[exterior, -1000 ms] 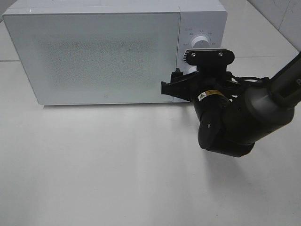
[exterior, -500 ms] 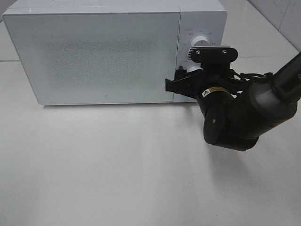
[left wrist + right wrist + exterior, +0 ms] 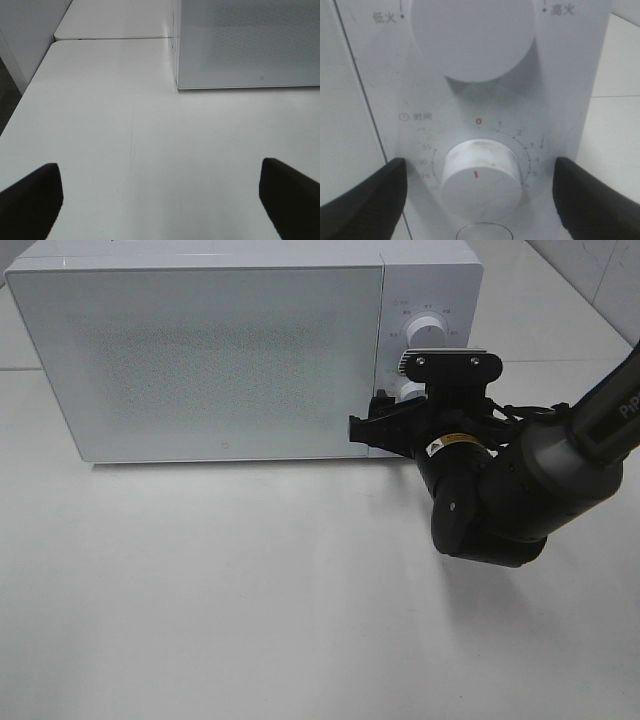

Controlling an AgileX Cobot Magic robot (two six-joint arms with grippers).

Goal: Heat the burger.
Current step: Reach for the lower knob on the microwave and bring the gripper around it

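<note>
The right tool [image 3: 480,197] is held spread on either side of the lower dial [image 3: 481,175] of the microwave [image 3: 432,285], clear of it; the left tool [image 3: 160,200] is spread above the bench [image 3: 115,125]; the door [image 3: 200,360] is shut; the burger cannot be seen.

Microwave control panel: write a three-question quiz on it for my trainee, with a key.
1. True or false: the microwave door is open.
2. The right gripper, jaws open, is lined up on either side of: A the timer dial; B a door handle; C a power cord.
3. What colour is the zero on the timer scale?
Key: 1 false; 2 A; 3 red.
</note>
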